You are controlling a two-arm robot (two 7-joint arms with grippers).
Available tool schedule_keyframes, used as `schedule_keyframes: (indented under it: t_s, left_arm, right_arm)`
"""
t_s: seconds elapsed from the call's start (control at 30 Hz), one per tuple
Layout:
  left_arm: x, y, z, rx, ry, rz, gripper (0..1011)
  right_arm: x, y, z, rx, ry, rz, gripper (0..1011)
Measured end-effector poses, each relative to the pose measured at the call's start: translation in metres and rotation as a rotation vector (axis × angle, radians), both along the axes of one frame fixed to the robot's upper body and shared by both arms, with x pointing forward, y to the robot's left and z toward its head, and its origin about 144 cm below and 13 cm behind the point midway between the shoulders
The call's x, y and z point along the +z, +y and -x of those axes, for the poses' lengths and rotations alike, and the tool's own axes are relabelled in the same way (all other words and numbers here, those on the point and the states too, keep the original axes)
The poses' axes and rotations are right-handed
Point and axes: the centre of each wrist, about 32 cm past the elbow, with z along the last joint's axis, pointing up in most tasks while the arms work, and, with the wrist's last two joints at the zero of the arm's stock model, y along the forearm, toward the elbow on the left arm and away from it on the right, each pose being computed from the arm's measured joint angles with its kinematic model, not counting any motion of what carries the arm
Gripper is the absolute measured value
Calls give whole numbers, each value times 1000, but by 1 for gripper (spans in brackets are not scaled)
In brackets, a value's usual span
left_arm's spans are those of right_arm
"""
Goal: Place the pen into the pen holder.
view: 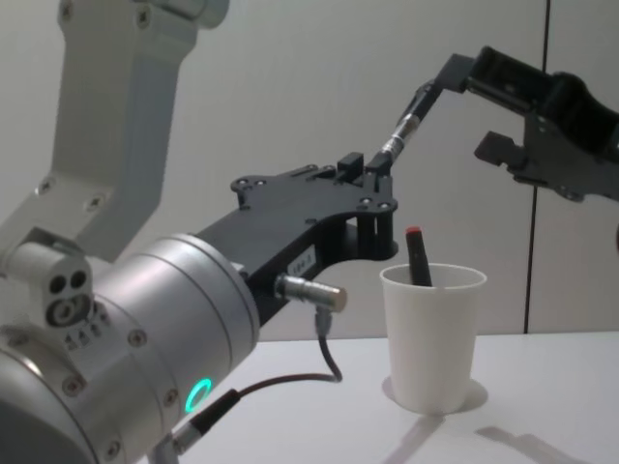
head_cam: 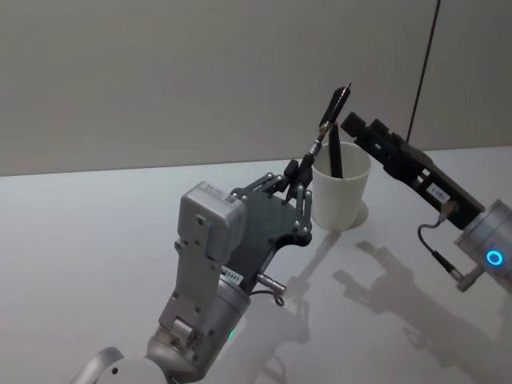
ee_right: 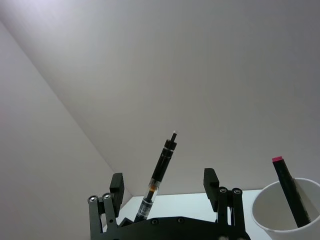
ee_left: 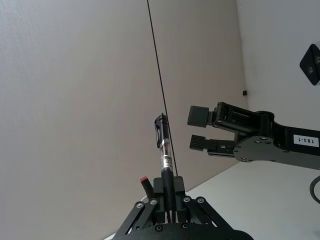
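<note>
My left gripper (head_cam: 298, 172) is shut on the lower end of a black and clear pen (head_cam: 330, 120), which tilts up and to the right just left of the pen holder (head_cam: 342, 196), a white paper cup on the table. The left wrist view has the pen (ee_left: 164, 155) rising from my left gripper (ee_left: 167, 187). My right gripper (head_cam: 356, 128) hangs open above the cup's far rim, close to the pen's top, its pads (ee_left: 199, 115) apart from the pen. Seen from the right wrist, the pen (ee_right: 160, 175) lies beyond the open fingers (ee_right: 210, 180).
A black marker with a red tip (view: 419, 256) stands inside the cup (view: 432, 338), leaning on its wall. The white table (head_cam: 96, 240) stretches out to the left and front. A plain wall stands behind.
</note>
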Motion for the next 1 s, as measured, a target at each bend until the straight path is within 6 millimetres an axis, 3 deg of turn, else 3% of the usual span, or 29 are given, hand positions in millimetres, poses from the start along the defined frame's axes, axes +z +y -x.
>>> schedule_keyframes:
  t_s: [1.0]
  left_arm:
    - [0, 0, 0, -2, 0, 0, 116]
  right_arm:
    - [1, 5, -1, 15, 8, -63, 1001]
